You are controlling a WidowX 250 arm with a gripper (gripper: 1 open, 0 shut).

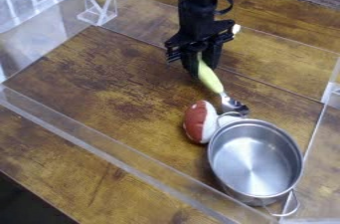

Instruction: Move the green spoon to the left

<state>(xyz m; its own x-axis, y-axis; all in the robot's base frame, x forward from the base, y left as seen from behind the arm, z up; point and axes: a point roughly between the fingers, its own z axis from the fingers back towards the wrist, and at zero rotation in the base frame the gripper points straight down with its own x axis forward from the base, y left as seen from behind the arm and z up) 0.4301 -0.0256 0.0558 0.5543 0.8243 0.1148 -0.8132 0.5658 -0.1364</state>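
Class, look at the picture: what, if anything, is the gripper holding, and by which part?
The gripper is shut on the green spoon, gripping the upper end of its yellow-green handle; the silver bowl end hangs lower.

Gripper holds spoon behind rounded object; pot front-right of it, all on table.

From my remote view I can read no text, label, brand, number or sign anywhere. The steel pot, the wooden worktop and the clear stand at the back carry no legible markings.
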